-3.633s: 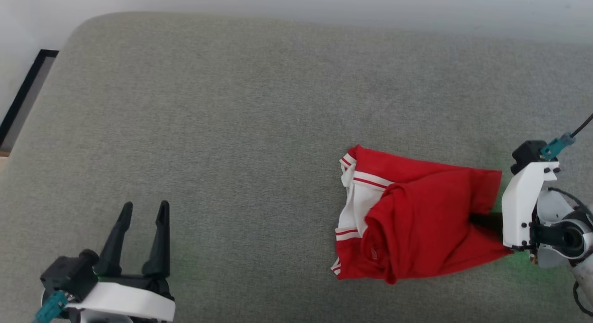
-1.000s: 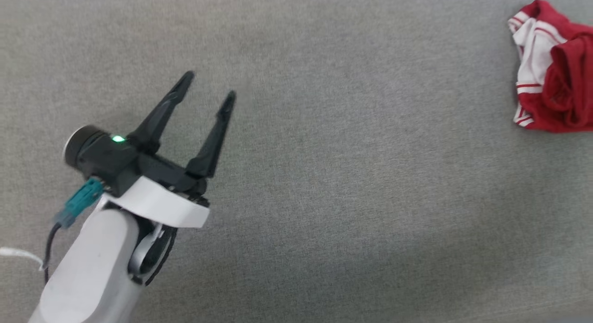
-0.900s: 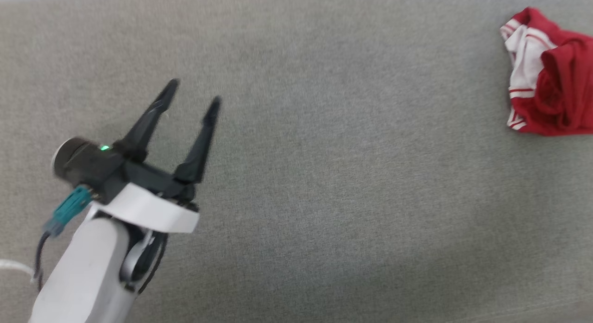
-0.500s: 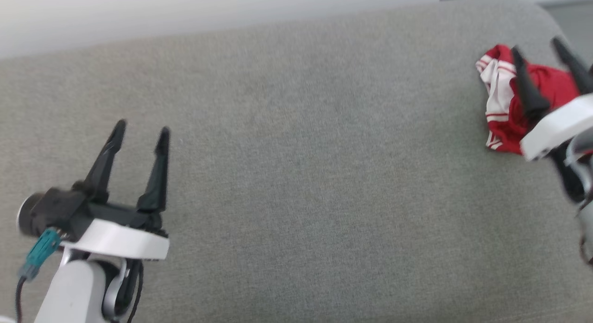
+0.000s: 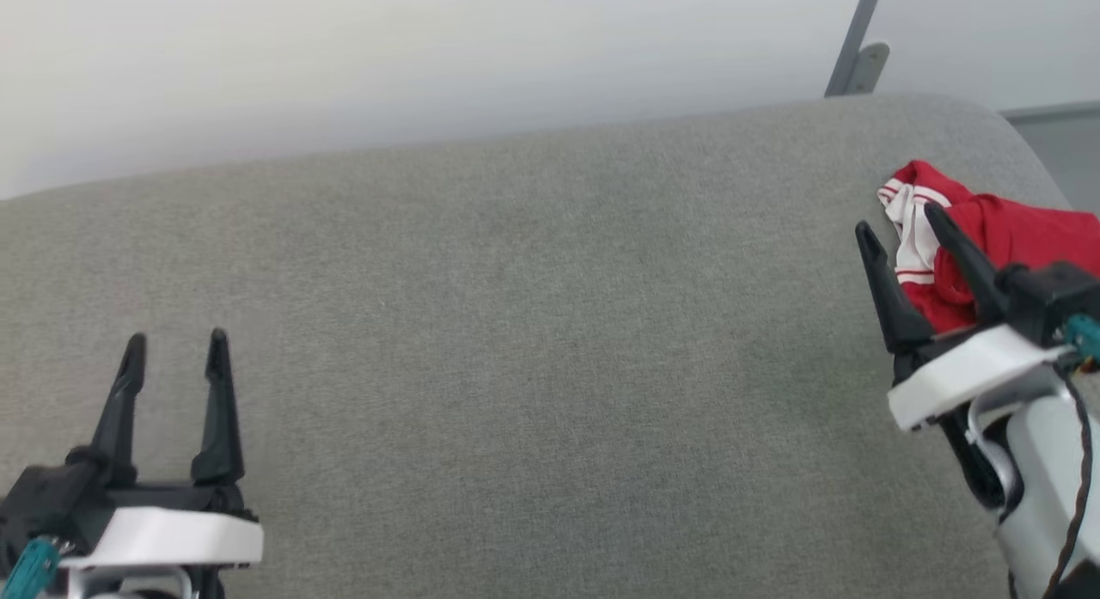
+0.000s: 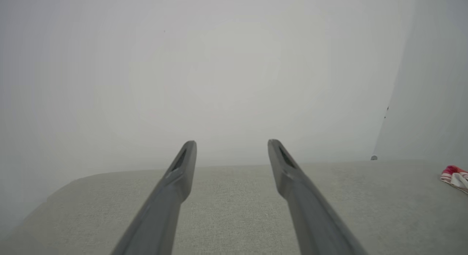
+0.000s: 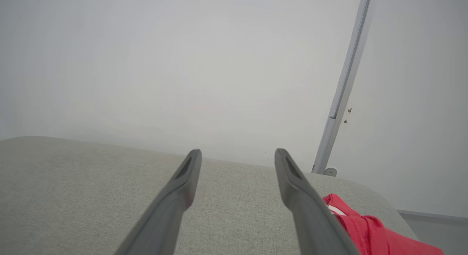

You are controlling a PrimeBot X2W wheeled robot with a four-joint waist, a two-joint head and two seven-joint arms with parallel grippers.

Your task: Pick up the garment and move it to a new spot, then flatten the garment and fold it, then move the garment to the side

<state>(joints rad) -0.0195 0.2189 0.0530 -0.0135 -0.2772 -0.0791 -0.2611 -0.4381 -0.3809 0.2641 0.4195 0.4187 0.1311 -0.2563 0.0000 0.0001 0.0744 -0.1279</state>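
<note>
The garment point(image 5: 1005, 229), red with white striped trim, lies folded in a small bundle near the far right end of the grey cushioned surface point(image 5: 533, 341). My right gripper point(image 5: 898, 221) hovers open just in front of its left edge, one finger crossing the cloth in the head view; nothing is between the fingers. In the right wrist view the garment point(image 7: 365, 229) lies right of the open right gripper point(image 7: 237, 154). My left gripper point(image 5: 174, 348) stands open and empty at the lower left. In the left wrist view, beyond the left gripper point(image 6: 231, 145), the garment point(image 6: 454, 175) shows at the far right.
A pale wall point(image 5: 387, 58) rises behind the surface. A grey metal post point(image 5: 852, 40) with a round foot stands behind the right end. The surface's rounded right corner point(image 5: 1023, 139) lies just beyond the garment, with floor past it.
The head camera has swung and tilted up, bringing more of the wall into view. The left gripper has drawn back to the lower left. The garment has moved to the far right end of the surface.
</note>
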